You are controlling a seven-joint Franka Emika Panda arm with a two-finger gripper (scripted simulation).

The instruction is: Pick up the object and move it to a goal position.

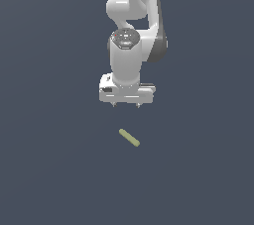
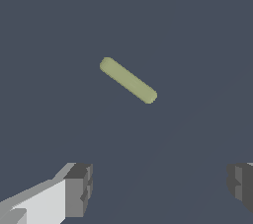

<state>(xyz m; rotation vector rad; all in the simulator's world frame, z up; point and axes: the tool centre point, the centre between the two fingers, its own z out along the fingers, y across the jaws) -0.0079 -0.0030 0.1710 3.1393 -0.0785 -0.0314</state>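
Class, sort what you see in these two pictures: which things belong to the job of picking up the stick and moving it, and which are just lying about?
Part of the job:
- the stick, lying flat on the floor, not yet touched
- the hand, open, above the stick and apart from it

Just lying about:
- nothing else shows, only the plain dark floor

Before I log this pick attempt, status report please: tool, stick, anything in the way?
Tool open, holding nothing. Yellow-green stick lies flat on the floor, clear of the fingers. Nothing else in view.
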